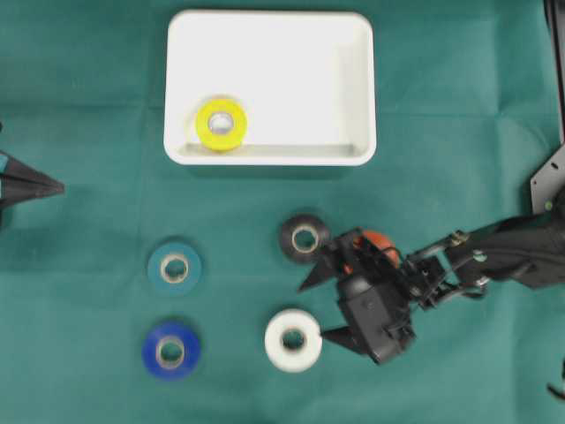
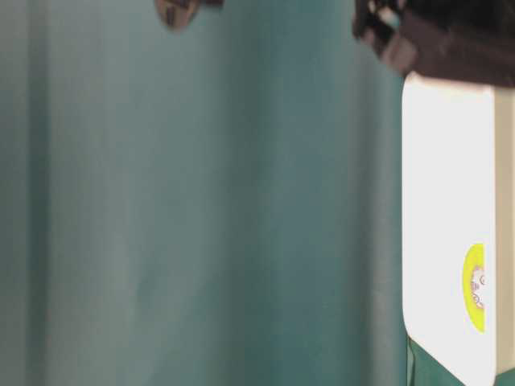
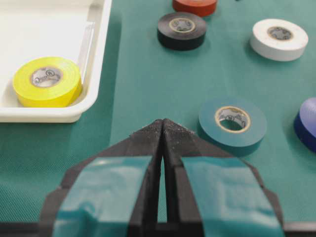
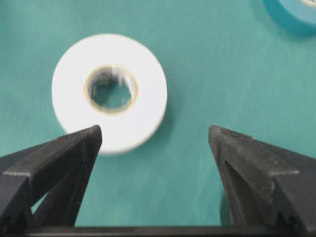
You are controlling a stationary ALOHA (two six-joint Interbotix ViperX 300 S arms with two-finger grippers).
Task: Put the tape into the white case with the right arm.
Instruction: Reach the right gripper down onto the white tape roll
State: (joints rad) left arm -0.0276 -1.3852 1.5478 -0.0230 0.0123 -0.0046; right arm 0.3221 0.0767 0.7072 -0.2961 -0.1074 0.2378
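The white case [image 1: 291,79] sits at the back of the green cloth with a yellow tape roll [image 1: 221,124] lying flat in its near-left corner. On the cloth lie a black roll [image 1: 305,238], a white roll [image 1: 293,340], a teal roll [image 1: 175,268] and a blue roll [image 1: 171,350]. An orange-red roll [image 1: 378,240] is partly hidden under the right arm. My right gripper [image 1: 315,309] is open and holds nothing. In the right wrist view the white roll [image 4: 74,94] lies just ahead of the right gripper [image 4: 154,133], nearer its left finger. My left gripper [image 1: 53,187] is shut at the left edge.
In the left wrist view the shut left gripper [image 3: 163,123] points between the case's rim [image 3: 94,94] and the teal roll [image 3: 212,128]. The table-level view shows the case [image 2: 447,201] at the right with the yellow roll [image 2: 475,287] inside.
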